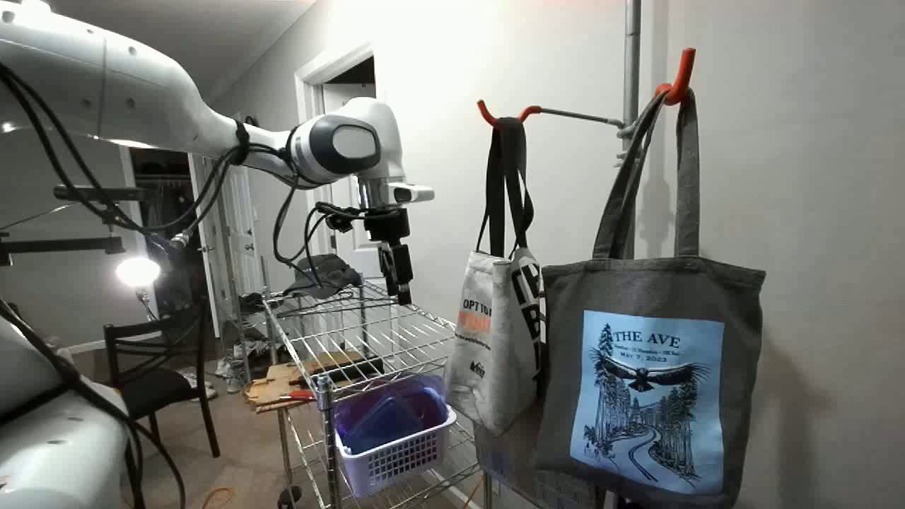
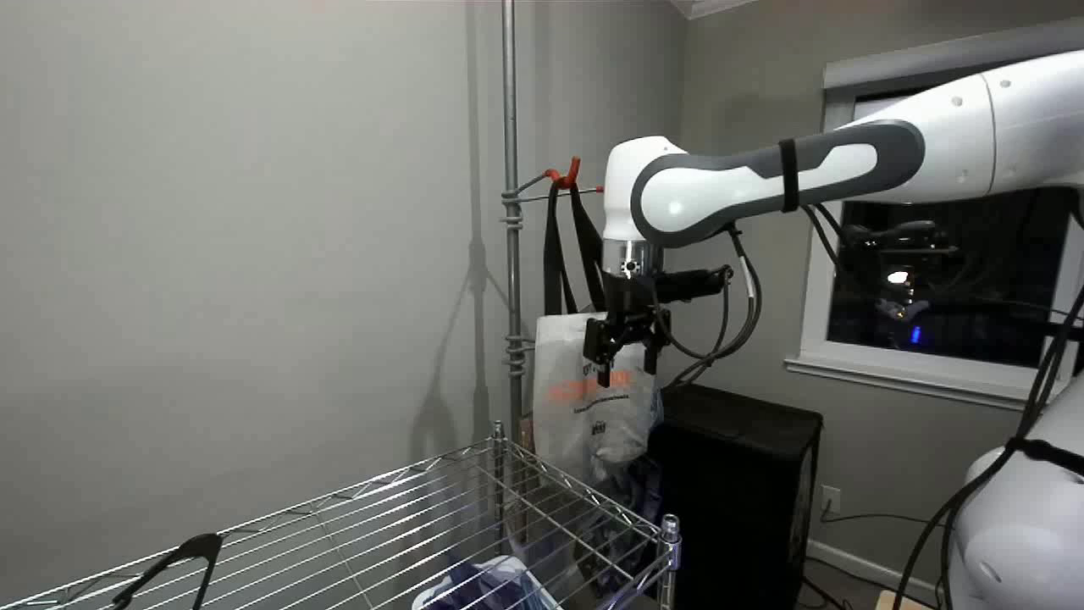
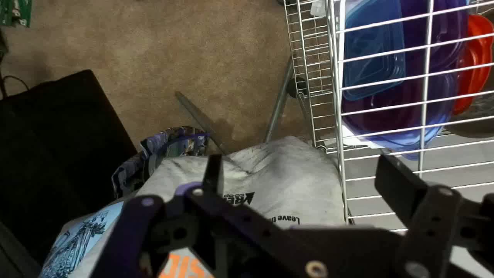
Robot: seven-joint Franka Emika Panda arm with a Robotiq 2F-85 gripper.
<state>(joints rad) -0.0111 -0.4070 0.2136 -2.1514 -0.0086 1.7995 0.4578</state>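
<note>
A lamp (image 1: 138,271) glares and the upper wall (image 1: 452,63) burns nearly white in an exterior view, soft shadows (image 2: 477,229) fall beside a pole (image 2: 511,110), and in the dim wrist view the tool (image 3: 303,173) seems blurred.

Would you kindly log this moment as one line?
pincer: open, empty, pointing down | near: white bag, rack | white bag, grey bag: hanging on hooks

In an exterior view, open air parts the black two-fingered gripper (image 1: 400,295) from the pale canvas tote (image 1: 488,353) at right; silver wire shelving (image 1: 378,332) obstructs lower left, a dark-grey cloth tote (image 1: 650,396) the near right.
</note>
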